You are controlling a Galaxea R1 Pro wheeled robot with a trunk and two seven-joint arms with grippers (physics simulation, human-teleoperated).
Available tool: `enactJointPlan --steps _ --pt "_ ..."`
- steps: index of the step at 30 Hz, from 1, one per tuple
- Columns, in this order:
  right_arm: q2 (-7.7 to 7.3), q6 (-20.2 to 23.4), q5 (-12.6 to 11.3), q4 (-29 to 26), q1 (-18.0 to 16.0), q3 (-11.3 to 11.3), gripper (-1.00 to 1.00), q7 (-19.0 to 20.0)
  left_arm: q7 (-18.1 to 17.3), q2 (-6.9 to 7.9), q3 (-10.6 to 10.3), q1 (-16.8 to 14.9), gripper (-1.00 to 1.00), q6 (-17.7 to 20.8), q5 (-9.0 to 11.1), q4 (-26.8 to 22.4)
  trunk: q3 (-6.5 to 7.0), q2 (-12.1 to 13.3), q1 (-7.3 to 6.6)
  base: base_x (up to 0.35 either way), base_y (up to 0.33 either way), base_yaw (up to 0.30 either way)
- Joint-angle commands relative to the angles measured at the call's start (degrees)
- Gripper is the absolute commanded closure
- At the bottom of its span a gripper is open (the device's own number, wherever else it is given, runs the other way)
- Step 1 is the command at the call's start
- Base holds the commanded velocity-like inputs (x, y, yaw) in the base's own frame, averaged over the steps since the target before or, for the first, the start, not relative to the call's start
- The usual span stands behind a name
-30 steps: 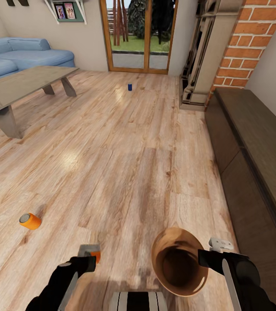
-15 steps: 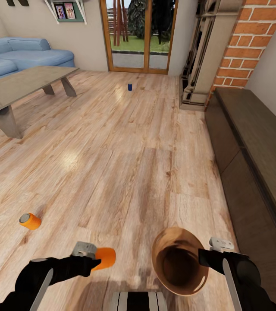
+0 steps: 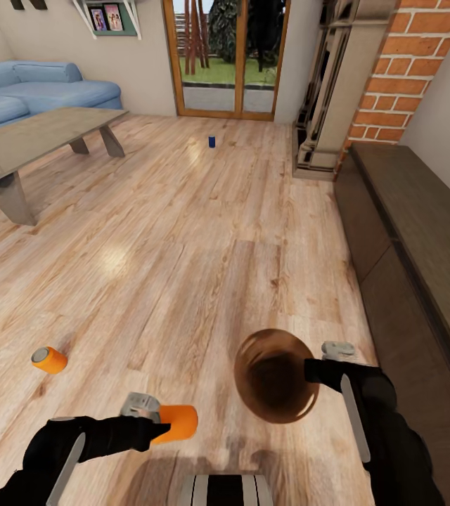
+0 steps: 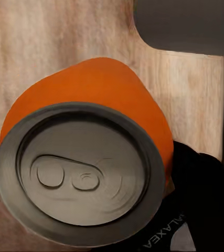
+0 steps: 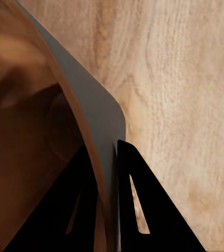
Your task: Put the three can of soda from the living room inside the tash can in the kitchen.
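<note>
My left gripper (image 3: 163, 425) is shut on an orange can of soda (image 3: 176, 423), held sideways low over the floor; the left wrist view shows its silver-grey end (image 4: 80, 170) up close. My right gripper (image 3: 312, 370) is shut on the rim of the brown tash can (image 3: 274, 376), which hangs tilted with its mouth toward me, to the right of the held can. In the right wrist view the black fingers (image 5: 130, 210) pinch the bin's wall (image 5: 85, 115). A second orange can (image 3: 49, 360) lies on the floor at the left. A dark blue can (image 3: 211, 141) stands far off near the glass doors.
A low grey-topped coffee table (image 3: 35, 140) and a light-blue sofa (image 3: 35, 88) are at the far left. A long dark cabinet (image 3: 422, 260) runs along the right wall, past a red brick column (image 3: 404, 70). Light wood floor lies between.
My left arm swung the orange can out to the right, toward the bin. My right arm lifted the tash can up and slightly left.
</note>
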Motion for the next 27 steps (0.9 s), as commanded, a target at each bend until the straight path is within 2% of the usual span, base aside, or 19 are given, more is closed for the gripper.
enactJointPlan --steps 1,2,10,14,17,18,19,20,21,27 --pt "-0.05 0.0 -0.8 -0.4 -1.0 0.0 1.00 0.2 -1.9 -0.03 0.0 -0.5 1.00 0.5 -0.3 0.0 0.01 0.0 -0.01 0.000 0.000 0.000" --pt "-0.16 0.0 -0.8 -0.4 -2.0 0.0 1.00 0.2 -4.1 -0.17 0.0 -1.4 1.00 1.0 -0.3 0.0 0.01 0.0 -0.01 0.000 0.000 0.000" --pt "-0.15 0.0 -0.9 -0.4 -3.2 0.0 1.00 0.3 -12.3 -2.61 0.0 -5.8 1.00 4.4 0.1 0.0 0.01 0.0 -0.01 0.000 0.000 0.000" --pt "-0.10 0.0 -0.9 -0.4 -3.2 0.1 1.00 0.3 -15.8 -3.29 0.0 -7.5 1.00 5.0 1.2 0.0 0.01 0.0 -0.01 0.000 0.000 0.000" --pt "-0.07 0.0 -0.9 -0.4 -3.2 0.1 1.00 0.3 -16.7 -3.05 0.0 -7.9 1.00 5.1 4.2 0.0 0.01 0.0 -0.01 0.000 0.000 0.000" --pt "-0.06 0.0 -0.9 -0.3 -3.2 0.1 1.00 0.3 -17.0 -2.81 0.0 -8.0 1.00 5.2 6.0 0.0 0.01 0.0 -0.01 0.000 0.000 0.000" --pt "-0.06 0.0 -0.9 -0.3 -3.2 0.1 1.00 0.3 -17.4 -2.47 0.0 -8.0 1.00 5.2 8.0 0.0 0.01 0.0 -0.01 0.000 0.000 0.000" --pt "-0.01 0.0 -0.9 -0.3 -3.2 0.1 1.00 0.3 -17.7 -1.17 0.0 -8.1 1.00 5.2 13.2 0.0 0.01 0.0 -0.01 0.000 0.000 0.000" --pt "0.01 0.0 -0.9 -0.3 -3.2 0.1 1.00 0.3 -17.8 -0.80 0.0 -8.1 1.00 5.2 14.7 0.0 0.01 0.0 -0.01 0.000 0.000 0.000" --pt "0.04 0.0 -0.9 -0.3 -3.2 0.1 1.00 0.3 -17.9 0.11 0.0 -9.3 1.00 5.3 19.8 0.0 0.01 0.0 -0.01 0.000 0.000 0.000"
